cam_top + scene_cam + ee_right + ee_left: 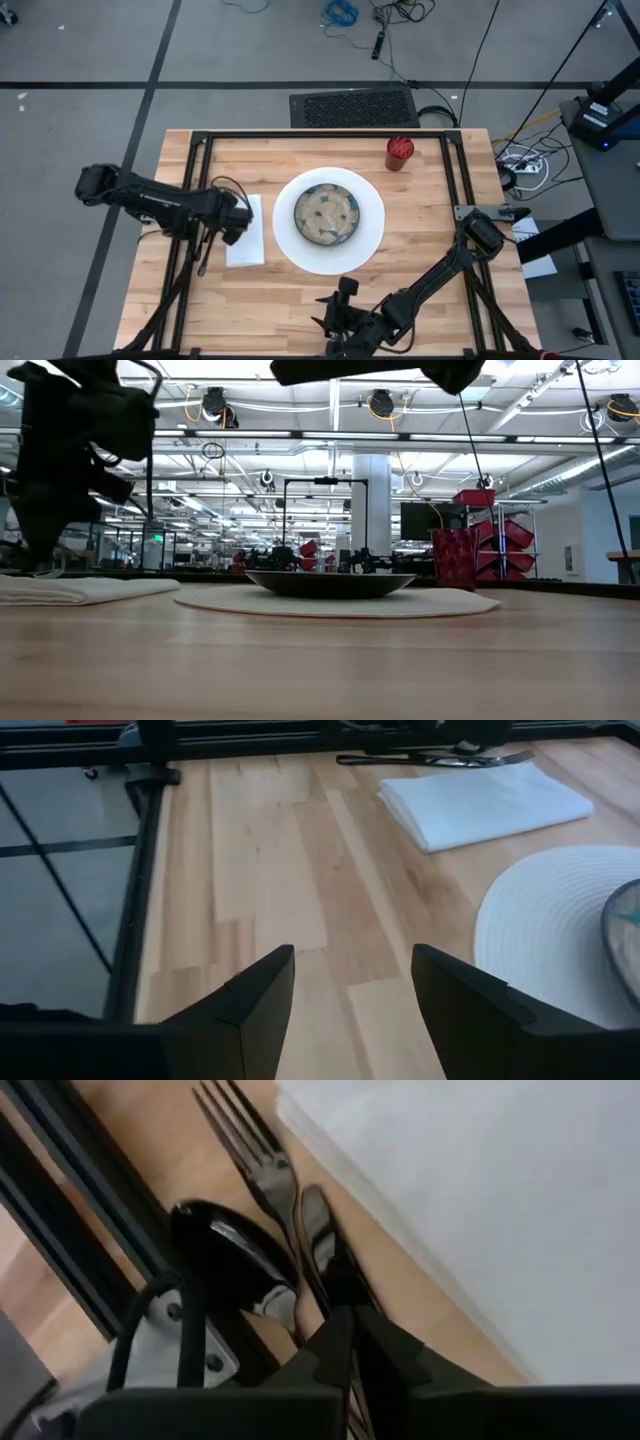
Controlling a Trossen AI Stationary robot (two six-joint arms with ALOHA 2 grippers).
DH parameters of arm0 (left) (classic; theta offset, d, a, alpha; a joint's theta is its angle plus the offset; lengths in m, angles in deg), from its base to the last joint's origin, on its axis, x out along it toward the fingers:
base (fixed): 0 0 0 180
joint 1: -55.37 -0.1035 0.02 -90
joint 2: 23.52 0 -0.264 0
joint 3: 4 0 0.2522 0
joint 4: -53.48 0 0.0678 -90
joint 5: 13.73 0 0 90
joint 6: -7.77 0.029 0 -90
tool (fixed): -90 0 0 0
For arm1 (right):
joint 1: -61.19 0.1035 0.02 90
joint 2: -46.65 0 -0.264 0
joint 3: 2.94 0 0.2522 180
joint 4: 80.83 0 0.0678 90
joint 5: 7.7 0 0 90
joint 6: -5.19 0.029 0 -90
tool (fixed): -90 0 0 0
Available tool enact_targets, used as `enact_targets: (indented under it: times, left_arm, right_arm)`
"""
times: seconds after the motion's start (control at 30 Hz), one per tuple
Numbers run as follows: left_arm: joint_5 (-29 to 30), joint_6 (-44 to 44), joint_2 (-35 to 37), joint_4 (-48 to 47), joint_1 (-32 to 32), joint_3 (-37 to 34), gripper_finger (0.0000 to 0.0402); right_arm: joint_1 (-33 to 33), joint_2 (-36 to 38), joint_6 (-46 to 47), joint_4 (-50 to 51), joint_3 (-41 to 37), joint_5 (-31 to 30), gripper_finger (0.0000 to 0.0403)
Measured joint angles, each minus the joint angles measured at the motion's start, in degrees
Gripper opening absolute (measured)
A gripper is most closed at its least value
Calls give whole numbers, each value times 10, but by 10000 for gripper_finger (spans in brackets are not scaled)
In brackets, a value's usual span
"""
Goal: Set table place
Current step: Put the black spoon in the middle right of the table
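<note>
Over the table [420, 215], the left gripper [232, 222] hung shut and empty above the cutlery [275, 1200] at the plate's [329, 221] nine o'clock; the right gripper [350, 982] gaped empty at six.

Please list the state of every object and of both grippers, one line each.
Left gripper: fingers shut, empty, over the dark metal cutlery beside the napkin.
Right gripper: open, empty, over bare wood.
Folded white cloth napkin: flat, bare.
Patterned ceramic bowl: upright on the round white placemat.
Red ribbed cup: upright.

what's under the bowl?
The bowl sits centered on a round white placemat, which lies on the wooden table. The mat's middle is covered by the bowl, so anything there is hidden.
</note>
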Motion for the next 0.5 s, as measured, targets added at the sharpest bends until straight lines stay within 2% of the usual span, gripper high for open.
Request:
enact_targets:
  times: [0.1, 0.23, 0.37, 0.5]
  left_arm:
    - [-12, 28, -6, 1, -45, 0, 1]
    - [12, 42, -12, 4, -96, 0, 0]
    - [-9, 110, -14, 16, -150, 5, 0]
    - [-20, 172, -24, 16, -197, 40, 3]
  right_arm:
    - [-6, 0, -3, -2, 0, 0, 192]
    - [-7, 0, -7, -3, 0, 0, 192]
    - [-7, 0, -9, -3, 0, 0, 192]
    - [-7, 0, -11, -2, 0, 0, 192]
